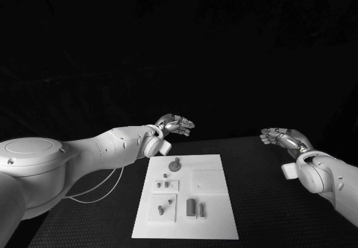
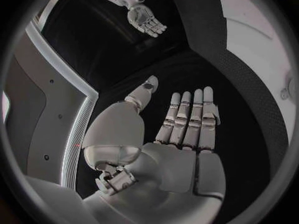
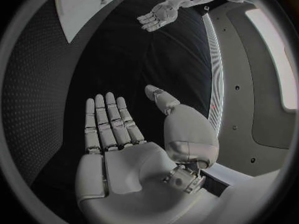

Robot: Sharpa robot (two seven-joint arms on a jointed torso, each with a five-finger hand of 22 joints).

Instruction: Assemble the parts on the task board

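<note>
I see the board [image 1: 187, 217] flat on the black table [image 1: 276, 217], dead centre, long axis running toward 12 o'clock. Nearest me on it: a slanted small part [image 1: 161, 208] in a raised square at the board's 7 o'clock, and just right of it two upright bars, a wider one [image 1: 191, 207] and a thin one [image 1: 201, 209], side by side, close but apart. Further up, two tiny parts sit side by side in a smaller rectangle at about 9 o'clock, with another speck [image 1: 165, 175] just beyond (too small to tell what it is). A plain pale square [image 1: 208, 182] lies at 3 o'clock. At the board's far end, 11 o'clock, is a round part [image 1: 175, 166] with a small tab.

My right hand [image 1: 282, 137] hovers past the table's far right corner, roughly 2 o'clock from the board, fingers apart, holding nothing; the wrist view shows a flat palm [image 3: 118, 134] with straight fingers. My left hand [image 1: 176, 124] hangs beyond the board's far edge at 12 o'clock, well above it, also spread and empty (palm out flat [image 2: 184, 129] in its wrist view). Neither hand touches the board.
</note>
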